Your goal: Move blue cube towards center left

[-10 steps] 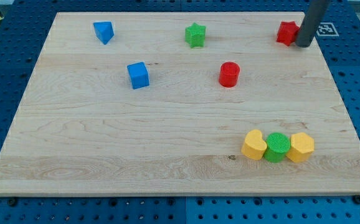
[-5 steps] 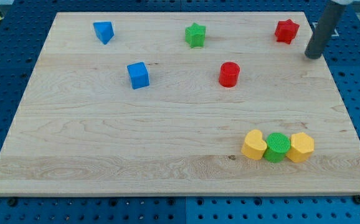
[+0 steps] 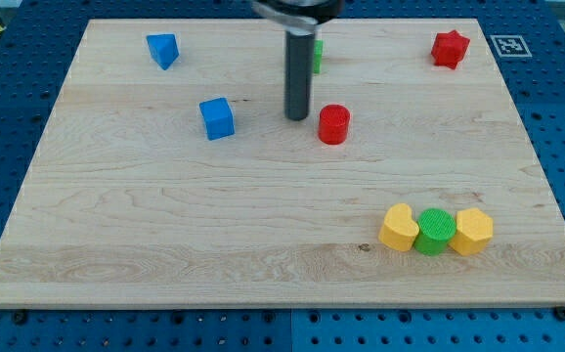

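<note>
The blue cube (image 3: 217, 118) sits on the wooden board (image 3: 165, 225) left of centre, in the upper half. My tip (image 3: 296, 117) stands on the board to the cube's right, a clear gap away. It is just left of the red cylinder (image 3: 333, 124), close to it or touching. The rod rises from the tip to the view's top and hides most of the green star (image 3: 317, 55).
A blue wedge-like block (image 3: 163, 49) lies at the upper left. A red star (image 3: 450, 48) lies at the upper right. A yellow block (image 3: 398, 227), a green cylinder (image 3: 435, 231) and a yellow hexagonal block (image 3: 473, 231) sit in a row at the lower right.
My tip has swept from the upper right edge leftward to the board's upper middle. The red cylinder has shifted left and slightly down. The blue cube has not moved.
</note>
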Motion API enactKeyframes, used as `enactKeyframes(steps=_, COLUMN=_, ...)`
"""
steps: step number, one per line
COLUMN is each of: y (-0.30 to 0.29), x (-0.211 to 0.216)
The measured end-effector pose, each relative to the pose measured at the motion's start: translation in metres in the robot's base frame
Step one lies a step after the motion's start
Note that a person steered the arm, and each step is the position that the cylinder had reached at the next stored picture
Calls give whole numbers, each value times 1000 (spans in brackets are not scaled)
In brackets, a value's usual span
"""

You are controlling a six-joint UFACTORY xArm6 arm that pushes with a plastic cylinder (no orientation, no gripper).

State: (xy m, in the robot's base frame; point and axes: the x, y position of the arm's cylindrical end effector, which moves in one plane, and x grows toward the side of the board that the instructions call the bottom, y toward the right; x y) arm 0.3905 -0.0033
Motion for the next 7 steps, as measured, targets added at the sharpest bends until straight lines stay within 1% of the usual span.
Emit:
enactKeyframes(steps=2, y=-89, x=7)
enactKeyframes(steps=4, y=-84, x=-7)
enactKeyframes(steps=5, y=-95, x=3)
enactKeyframes(steps=6, y=-108, x=23)
enactKeyframes(steps=7, y=-109, x=27)
